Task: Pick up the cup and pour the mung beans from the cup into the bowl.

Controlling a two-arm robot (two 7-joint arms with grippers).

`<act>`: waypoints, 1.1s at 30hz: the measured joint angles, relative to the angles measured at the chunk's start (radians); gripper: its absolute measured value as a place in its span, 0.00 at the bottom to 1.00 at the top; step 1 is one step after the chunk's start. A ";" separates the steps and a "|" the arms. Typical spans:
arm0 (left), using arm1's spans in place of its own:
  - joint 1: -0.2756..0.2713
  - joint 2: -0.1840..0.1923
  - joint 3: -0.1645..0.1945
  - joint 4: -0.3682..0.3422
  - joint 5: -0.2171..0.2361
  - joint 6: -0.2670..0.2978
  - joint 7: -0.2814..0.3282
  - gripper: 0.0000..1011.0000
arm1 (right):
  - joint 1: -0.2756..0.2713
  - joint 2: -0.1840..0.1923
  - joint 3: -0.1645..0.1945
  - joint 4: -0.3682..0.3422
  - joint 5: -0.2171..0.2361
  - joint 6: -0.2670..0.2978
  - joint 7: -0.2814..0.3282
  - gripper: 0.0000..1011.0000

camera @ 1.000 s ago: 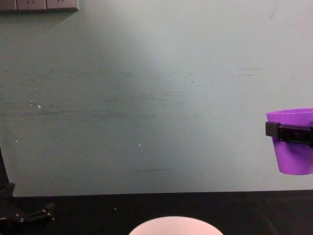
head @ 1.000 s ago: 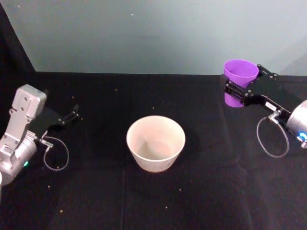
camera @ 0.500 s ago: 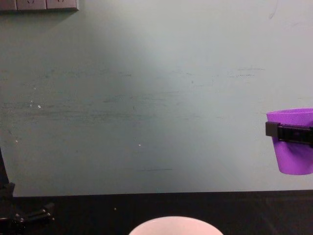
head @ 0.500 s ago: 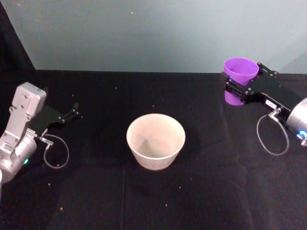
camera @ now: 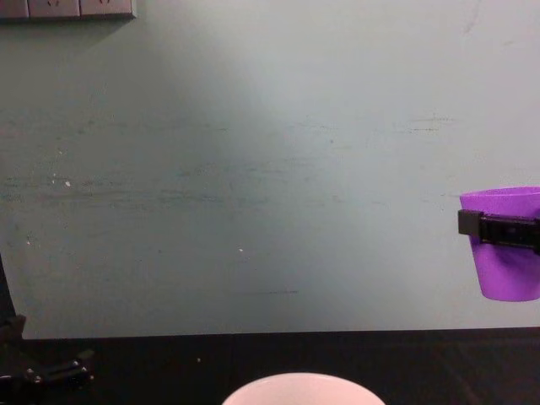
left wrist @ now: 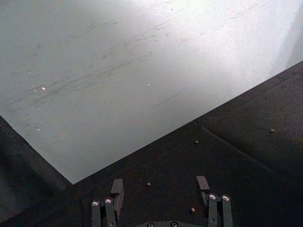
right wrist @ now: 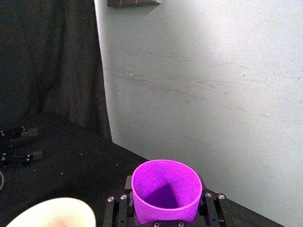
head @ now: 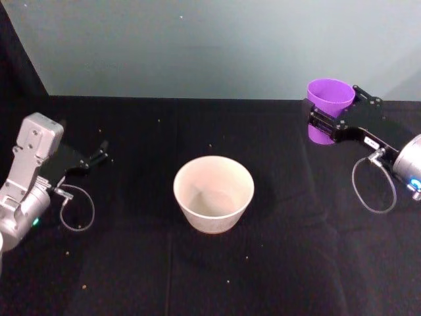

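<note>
over the far right of the tabletop (head: 296, 263), well apart from the bowl (head: 214, 195), the right tool (head: 333, 113) is closed around the cup (head: 331, 94). it grips the wall a little below the rim. the cup is upright, mouth up, and clear of the cloth; the chest view shows it hanging off the surface with the black fingers banding its upper wall. looking straight down into it from the right wrist, the inside reads plain purple to the floor, so i judge little or no load. i cannot confirm beans in the bowl: its inside is pale with a faint pinkish patch. a few stray grains (head: 210, 146) lie on the tabletop. handling notes: the cup looks like thin smooth plastic, so light, a bit slippery, and liable to flex if squeezed hard. the taper helps, since with the pads below the wider rim it cannot slide down through them. mid-wall or just under the rim is the right hold. tipped, it may swivel between the pads, so moderate force and a slow roll seem wise. the bowl is broad and sits flat, a forgiving target. the left tool (head: 97, 158) is parked low at the left, fingers (left wrist: 117, 188) spread wide with nothing between them.
</note>
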 joint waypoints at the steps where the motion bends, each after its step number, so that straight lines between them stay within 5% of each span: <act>1: 0.000 0.000 0.000 0.000 0.000 0.000 0.000 0.99 | 0.000 0.000 0.000 0.000 0.000 0.000 0.000 0.73; 33: 0.000 0.000 0.000 0.000 0.000 0.000 0.000 0.99 | 0.000 0.000 0.000 0.000 0.000 0.000 0.000 0.73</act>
